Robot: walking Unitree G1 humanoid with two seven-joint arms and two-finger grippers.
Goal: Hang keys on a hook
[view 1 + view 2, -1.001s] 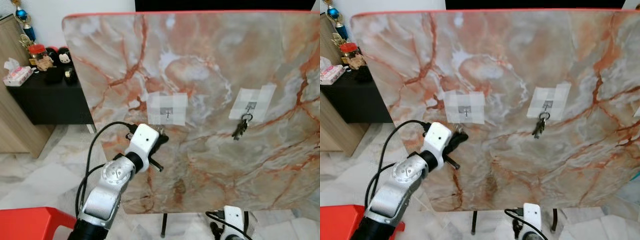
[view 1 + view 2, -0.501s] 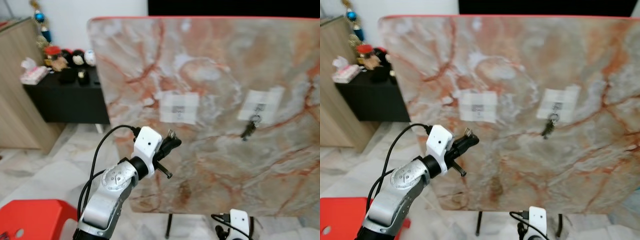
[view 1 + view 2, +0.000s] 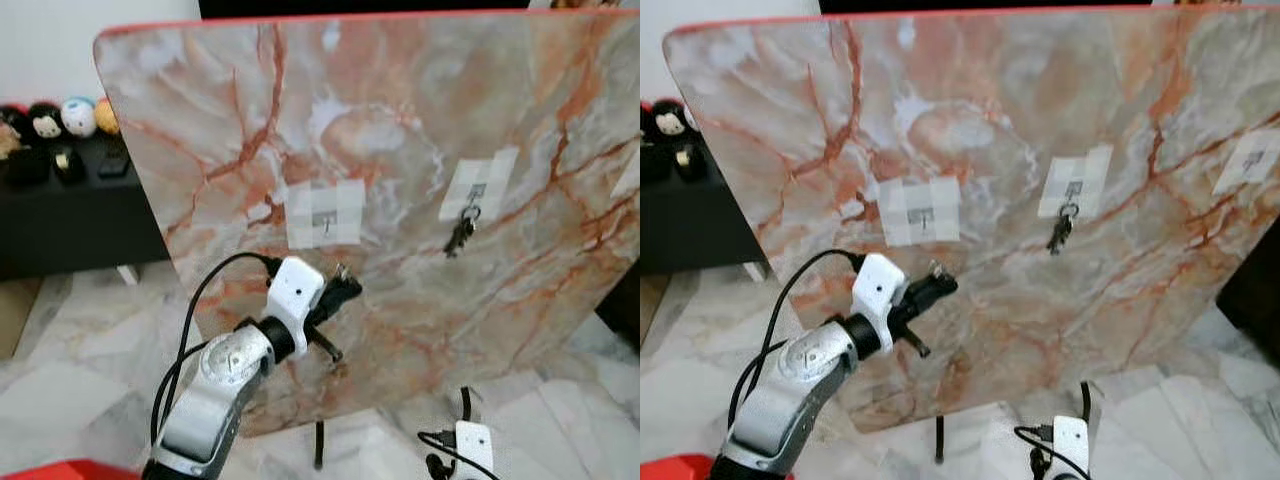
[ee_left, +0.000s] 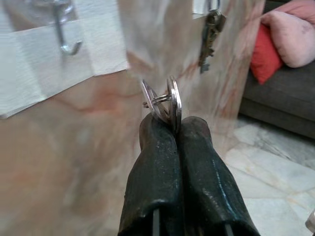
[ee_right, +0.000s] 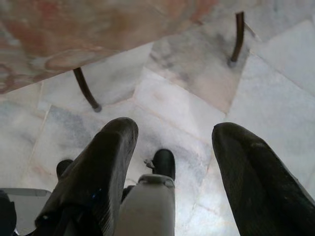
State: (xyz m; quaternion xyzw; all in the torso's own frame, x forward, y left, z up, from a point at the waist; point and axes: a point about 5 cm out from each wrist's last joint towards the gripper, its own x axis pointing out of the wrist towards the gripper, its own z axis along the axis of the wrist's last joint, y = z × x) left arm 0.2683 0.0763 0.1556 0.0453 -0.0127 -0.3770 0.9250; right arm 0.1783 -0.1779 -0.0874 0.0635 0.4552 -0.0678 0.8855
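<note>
Keys [image 4: 165,102] on a small split ring are pinched between the two black fingers of the left gripper [image 4: 170,129], which are pressed together with the metal standing up just past their tips. From the head camera, the left gripper [image 3: 342,290] is raised in front of the marble board [image 3: 400,110], a large orange-veined slab tilted on thin dark legs [image 5: 84,87]. The gripper sits below and slightly to the right of the empty hook [image 3: 326,223], which is fixed to the board under a patch of pale tape [image 3: 325,213]. In the left wrist view that hook [image 4: 65,34] is a silver J shape, apart from the held keys, which have not reached it.

Further right on the board, a second taped hook carries another bunch of keys [image 3: 461,232] hanging down against the marble. A third tape patch [image 3: 1248,160] lies near the board's right edge.

Low under the board, the right gripper [image 5: 172,147] hangs above the marble floor [image 5: 275,108] with its fingers spread wide apart and nothing between them. Left of the board, a black cabinet [image 3: 70,215] holds small plush toys [image 3: 62,117].
</note>
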